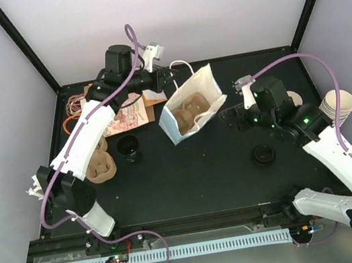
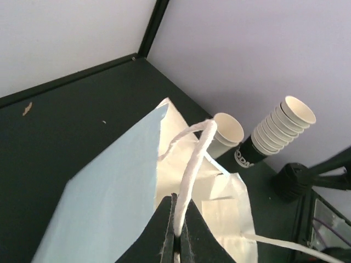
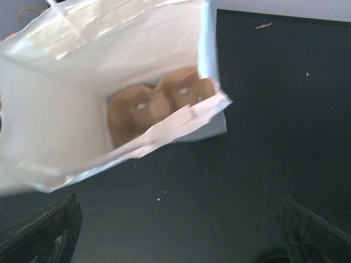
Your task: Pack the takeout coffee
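One white paper bag mid-table, moulded brown pulp carrier inside, left gripper pinching its twisted cord handle, right gripper spread wide at bag's 3 o'clock, round black-lidded coffee at 4 o'clock, apart.

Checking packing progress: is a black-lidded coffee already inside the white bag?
No, only the brown pulp carrier shows inside the white bag, no black lid there.

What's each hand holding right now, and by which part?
Left hand: shut on the handle of the white paper bag. Right hand: open, holding nothing.
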